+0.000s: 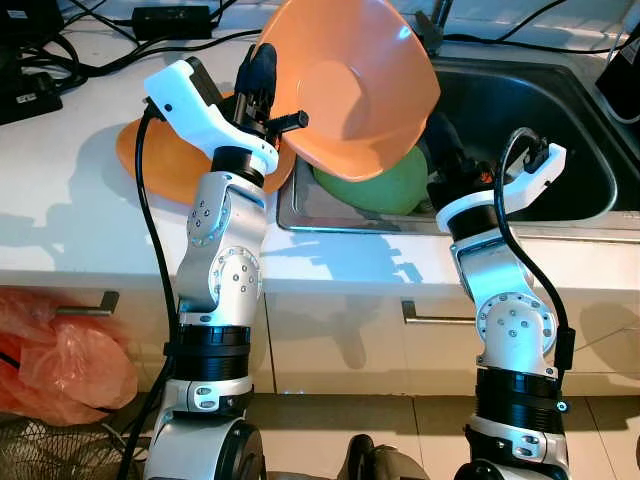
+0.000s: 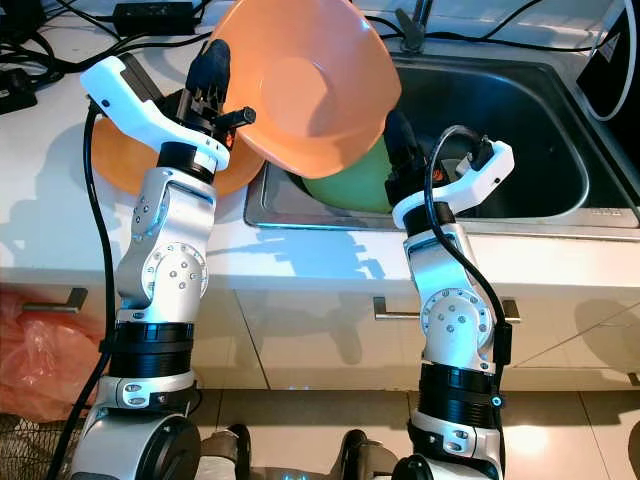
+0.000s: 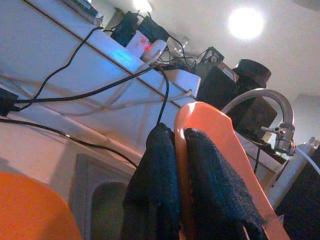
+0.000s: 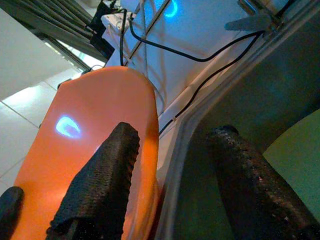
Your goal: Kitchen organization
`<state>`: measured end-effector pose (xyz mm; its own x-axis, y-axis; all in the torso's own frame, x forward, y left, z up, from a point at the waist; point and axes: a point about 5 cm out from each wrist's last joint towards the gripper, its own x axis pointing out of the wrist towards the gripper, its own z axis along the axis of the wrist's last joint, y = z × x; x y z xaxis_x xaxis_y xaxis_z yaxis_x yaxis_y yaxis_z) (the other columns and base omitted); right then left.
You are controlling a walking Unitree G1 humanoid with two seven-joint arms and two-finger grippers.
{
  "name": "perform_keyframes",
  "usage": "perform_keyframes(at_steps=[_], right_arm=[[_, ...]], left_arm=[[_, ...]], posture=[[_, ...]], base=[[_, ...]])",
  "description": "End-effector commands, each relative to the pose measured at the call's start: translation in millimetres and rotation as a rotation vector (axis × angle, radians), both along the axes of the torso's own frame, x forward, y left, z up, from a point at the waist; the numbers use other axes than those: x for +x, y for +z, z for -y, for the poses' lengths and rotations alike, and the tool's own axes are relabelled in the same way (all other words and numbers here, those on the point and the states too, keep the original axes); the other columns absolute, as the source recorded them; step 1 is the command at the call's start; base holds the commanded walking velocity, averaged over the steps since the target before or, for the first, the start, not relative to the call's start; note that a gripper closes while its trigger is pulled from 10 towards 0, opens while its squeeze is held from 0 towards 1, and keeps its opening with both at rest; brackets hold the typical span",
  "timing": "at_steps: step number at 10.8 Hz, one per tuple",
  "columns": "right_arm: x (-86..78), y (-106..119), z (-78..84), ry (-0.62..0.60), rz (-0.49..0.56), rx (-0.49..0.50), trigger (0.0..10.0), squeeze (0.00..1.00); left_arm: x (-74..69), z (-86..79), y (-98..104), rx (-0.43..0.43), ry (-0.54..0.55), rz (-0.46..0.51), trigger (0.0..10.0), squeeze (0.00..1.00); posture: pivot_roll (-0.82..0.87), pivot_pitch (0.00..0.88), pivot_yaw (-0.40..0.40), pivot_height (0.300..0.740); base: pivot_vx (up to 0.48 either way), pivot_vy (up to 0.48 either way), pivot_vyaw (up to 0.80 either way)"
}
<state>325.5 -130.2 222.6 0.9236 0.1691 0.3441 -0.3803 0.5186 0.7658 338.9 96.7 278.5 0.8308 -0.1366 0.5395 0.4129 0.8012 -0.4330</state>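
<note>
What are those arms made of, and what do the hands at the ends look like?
Both arms are chunky silver metal segments with round bolted joints and black bands lower down. Each wrist carries a white plastic housing, with a black cable looping down the arm. The left gripper and right gripper each end in two long black fingers with a rough, textured covering.

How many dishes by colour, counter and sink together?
Orange: 2, a bowl clamped at its rim in the left tool above the sink, and a dish lying on the counter.
Green: 1, a bowl in the sink, by the open right tool.
Total: 3
</note>
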Motion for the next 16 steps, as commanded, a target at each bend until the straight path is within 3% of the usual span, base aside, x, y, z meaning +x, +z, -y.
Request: perform_keyframes(at_steps=[1, 3, 4, 11, 12, 16], right_arm=[[-0.4, -1, 0.9, 0.006, -0.001, 0.014, 10.0, 1.00], [-0.7, -2, -0.8, 0.015, -0.009, 0.014, 10.0, 1.00], [-1.0, -5, -4.6, 0.038, -0.027, 0.015, 10.0, 0.00], [-0.9, -6, -13.9, 0.104, -0.034, 0.027, 10.0, 0.00], [-0.4, -6, -13.2, 0.098, -0.034, 0.026, 0.0, 0.00], [0.2, -6, -11.8, 0.086, -0.037, 0.024, 0.0, 0.00]], left_arm=[[-4.5, 11.0, 8, -0.031, -0.037, 0.040, 10.0, 0.00], [-4.6, 11.1, 8, -0.030, -0.039, 0.039, 10.0, 0.00], [-4.7, 12.6, 7, -0.027, -0.051, 0.036, 10.0, 0.00], [-9.3, 26.1, 4, 0.010, -0.153, 0.040, 10.0, 0.00], [-9.3, 26.2, 4, 0.010, -0.155, 0.040, 10.0, 0.00], [-7.1, 21.5, 5, 0.009, -0.121, 0.038, 10.0, 0.00]], posture=[[0.14, 0.173, -0.057, 0.740], [0.14, 0.174, -0.057, 0.740], [0.14, 0.176, -0.058, 0.740], [0.15, 0.176, -0.060, 0.740], [0.15, 0.176, -0.058, 0.740], [0.14, 0.174, -0.056, 0.740]], base=[[0.000, 0.000, 0.00], [0.000, 0.000, 0.00], [0.000, 0.000, 0.00], [0.000, 0.000, 0.00], [0.000, 0.000, 0.00], [0.000, 0.000, 0.00]])
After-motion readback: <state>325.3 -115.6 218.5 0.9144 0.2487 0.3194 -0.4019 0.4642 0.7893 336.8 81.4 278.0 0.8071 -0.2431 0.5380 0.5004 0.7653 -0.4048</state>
